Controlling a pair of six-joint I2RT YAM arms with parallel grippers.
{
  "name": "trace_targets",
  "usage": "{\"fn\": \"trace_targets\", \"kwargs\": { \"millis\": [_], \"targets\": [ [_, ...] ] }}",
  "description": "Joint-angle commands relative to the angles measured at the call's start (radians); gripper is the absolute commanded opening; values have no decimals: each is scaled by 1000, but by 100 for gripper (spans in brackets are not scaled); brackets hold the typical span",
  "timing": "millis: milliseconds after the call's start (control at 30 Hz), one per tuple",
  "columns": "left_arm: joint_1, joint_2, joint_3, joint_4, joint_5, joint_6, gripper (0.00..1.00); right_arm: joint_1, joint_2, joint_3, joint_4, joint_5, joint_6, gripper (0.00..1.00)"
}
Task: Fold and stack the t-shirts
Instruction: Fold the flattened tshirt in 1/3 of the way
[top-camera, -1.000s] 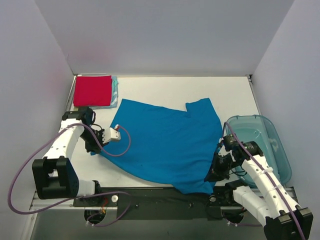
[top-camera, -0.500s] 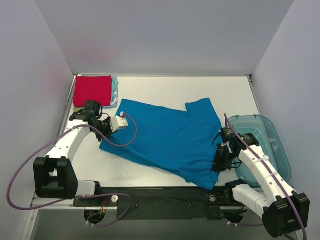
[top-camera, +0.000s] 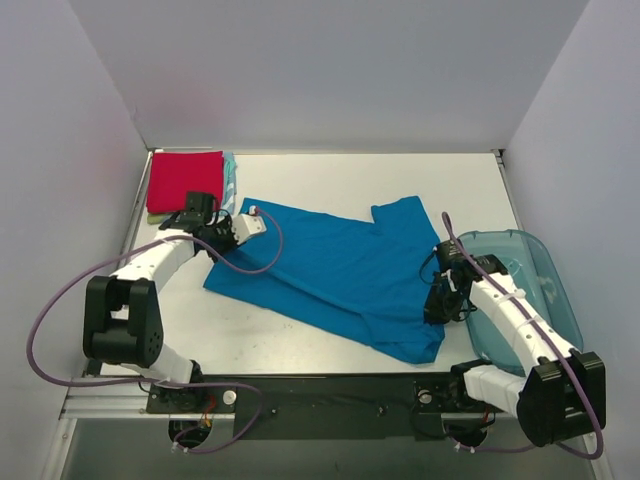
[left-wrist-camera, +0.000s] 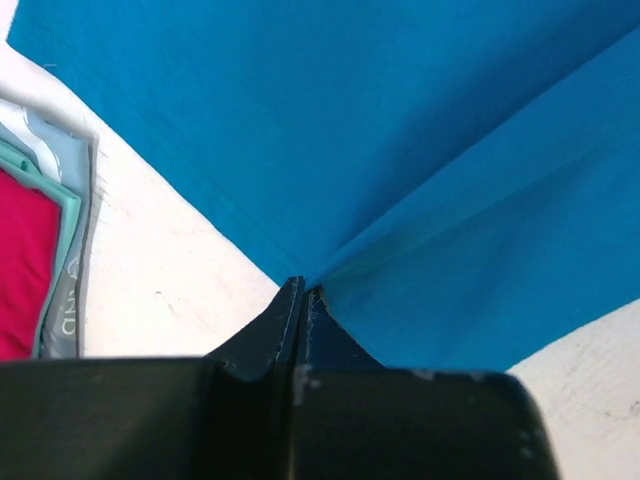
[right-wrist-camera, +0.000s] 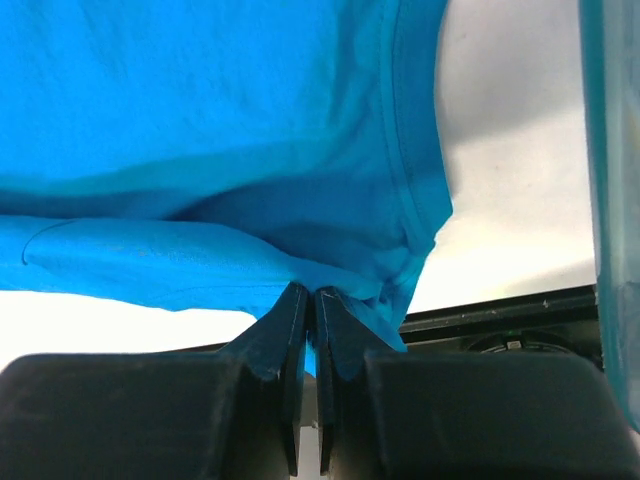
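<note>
The blue t-shirt sprawls across the table, just right of the folded red t-shirt, its near hem hauled closer to the red t-shirt's row over the past second. The left gripper, beside the red t-shirt's near corner, and the right gripper, far across from it, each pinch blue cloth tight. The first fold appears under way.

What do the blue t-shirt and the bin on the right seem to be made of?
The blue t-shirt: soft matte knit cloth, apparently; it drapes in creases and has a stitched hem. The bin: likely translucent bluish plastic; smooth, slightly glossy, holding a rigid rounded shape.
</note>
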Motion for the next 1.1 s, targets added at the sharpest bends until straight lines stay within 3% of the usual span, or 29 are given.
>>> {"fn": "trace_targets", "kwargs": {
  "millis": [0,700,767,800,833,867,900,1067],
  "targets": [
    [-13,11,23,90,-33,-16,0,-3,39,72,5,61,-57,0],
    [-15,54,-13,81,-109,35,0,9,160,162,18,119,-128,0],
    [-15,57,-6,87,-109,23,19,9,171,175,17,122,-139,3],
    [-13,58,-2,92,-109,7,35,11,178,190,18,122,-145,7],
    [-15,60,16,95,-109,-2,42,17,181,199,20,122,-158,21],
    [-12,60,29,93,-109,-23,50,23,184,222,20,150,-163,27],
    [-10,61,59,90,-107,-34,55,35,183,234,18,151,-175,36],
    [3,77,184,8,-84,-69,61,70,134,302,-17,176,-182,46]
  ]
}}
